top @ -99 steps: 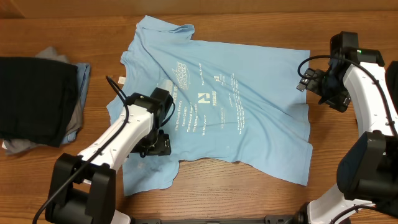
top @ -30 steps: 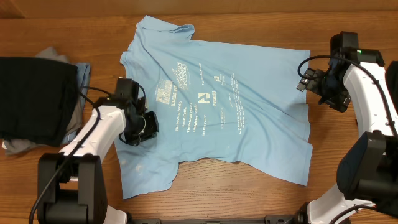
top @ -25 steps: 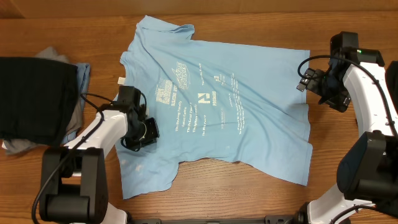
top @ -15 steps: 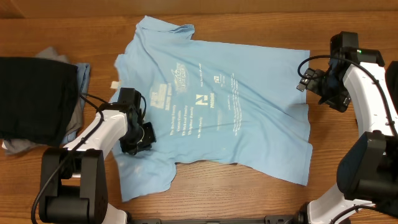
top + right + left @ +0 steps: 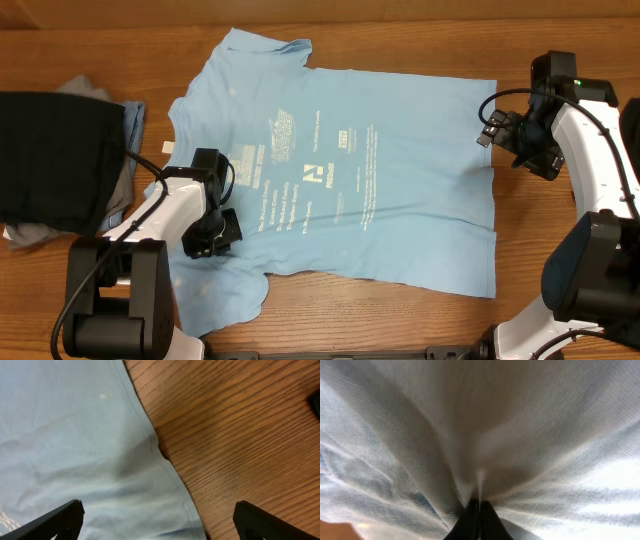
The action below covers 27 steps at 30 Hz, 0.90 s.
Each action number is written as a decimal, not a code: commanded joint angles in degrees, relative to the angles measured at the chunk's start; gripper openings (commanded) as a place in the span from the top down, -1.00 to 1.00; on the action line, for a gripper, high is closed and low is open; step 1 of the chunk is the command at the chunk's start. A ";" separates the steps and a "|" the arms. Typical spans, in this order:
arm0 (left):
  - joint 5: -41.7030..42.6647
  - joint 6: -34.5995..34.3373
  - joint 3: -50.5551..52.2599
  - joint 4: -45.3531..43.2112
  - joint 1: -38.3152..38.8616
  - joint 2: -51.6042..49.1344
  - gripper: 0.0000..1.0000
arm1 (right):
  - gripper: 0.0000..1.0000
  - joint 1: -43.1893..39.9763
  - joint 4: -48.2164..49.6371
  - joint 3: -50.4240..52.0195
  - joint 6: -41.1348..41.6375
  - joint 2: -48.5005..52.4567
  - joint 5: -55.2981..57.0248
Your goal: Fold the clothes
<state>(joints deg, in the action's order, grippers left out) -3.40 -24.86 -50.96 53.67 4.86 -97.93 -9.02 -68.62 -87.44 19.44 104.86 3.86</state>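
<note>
Since the left gripper [image 5: 206, 236] has drawn back toward the left and the robot's base compared with a moment ago, the light blue T-shirt [image 5: 420, 200] has slid leftward with it over the counter [image 5: 400, 335]. It now lies flatter, with its creases pulled out and its print [image 5: 310, 175] shifted left. Left gripper: clenched on a pinch of the shirt's cloth beside the lower sleeve, fabric bunching into its tips in the wrist view. Right gripper [image 5: 493, 133]: unmoved, spread wide over the hem edge, grasping nothing. Shirt: print side up, mid-counter; long axis left to right, collar with white tag [image 5: 168, 147] at left, hem at right. Other clothes: black garment [image 5: 50, 160] stacked on grey garment [image 5: 118, 195], far left edge.
</note>
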 commanded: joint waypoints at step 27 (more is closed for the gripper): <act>7.52 0.39 -29.42 4.09 -0.35 1.44 0.82 | -1.00 -0.11 0.04 -0.98 0.02 -0.48 0.57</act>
<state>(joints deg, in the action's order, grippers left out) 3.40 -25.28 -77.52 63.00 4.73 -97.91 -9.02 -68.64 -87.44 19.44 104.86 3.86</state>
